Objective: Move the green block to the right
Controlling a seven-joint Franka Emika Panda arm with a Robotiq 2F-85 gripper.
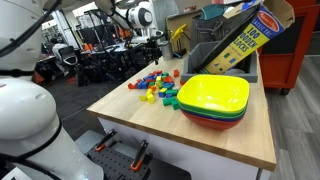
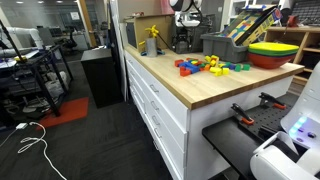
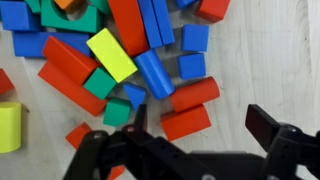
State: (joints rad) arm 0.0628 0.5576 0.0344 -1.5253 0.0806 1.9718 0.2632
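A pile of coloured blocks (image 1: 155,87) lies on the wooden table (image 1: 200,135); it also shows in an exterior view (image 2: 208,66). In the wrist view, a small green cube (image 3: 99,82) sits beside a yellow block (image 3: 111,53), a second green cube (image 3: 118,111) lies just below it, and a larger green piece (image 3: 70,18) is at the top. A red cylinder and red and blue blocks (image 3: 154,72) lie around them. My gripper (image 3: 200,125) is open and empty, hovering above the pile with the red cylinder and a red block between its fingers. It shows above the blocks in an exterior view (image 1: 152,42).
A stack of yellow, green and red bowls (image 1: 213,100) stands next to the blocks, also seen in an exterior view (image 2: 272,50). A grey bin with a toy box (image 1: 235,45) stands behind. Bare wood (image 3: 270,60) lies right of the pile in the wrist view.
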